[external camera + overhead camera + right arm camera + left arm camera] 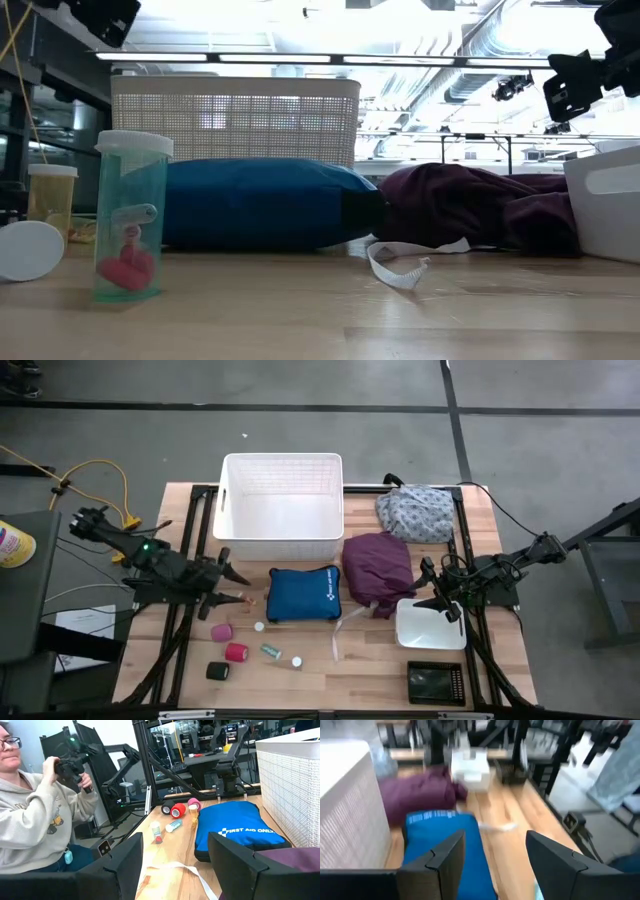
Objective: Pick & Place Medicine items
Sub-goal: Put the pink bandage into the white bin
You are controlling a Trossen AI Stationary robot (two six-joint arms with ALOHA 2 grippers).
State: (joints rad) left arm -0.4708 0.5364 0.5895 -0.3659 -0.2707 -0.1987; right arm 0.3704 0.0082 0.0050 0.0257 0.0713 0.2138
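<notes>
Clearly, the left gripper [234, 588] is sitting nearer the medicine items.
Its jaws are standing half open and empty, well above the table near the pink roll [221, 631]; the red roll [236, 652] and vial [271, 652] are lying beyond, crosswise, well apart from the open, empty right gripper [437, 592].

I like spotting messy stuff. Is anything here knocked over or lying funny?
Yes. The greenish vial lies tipped on its side by the red bandage roll, and a white strap trails loose across the table from the purple cloth bundle. Nothing looks spilled or broken.
</notes>
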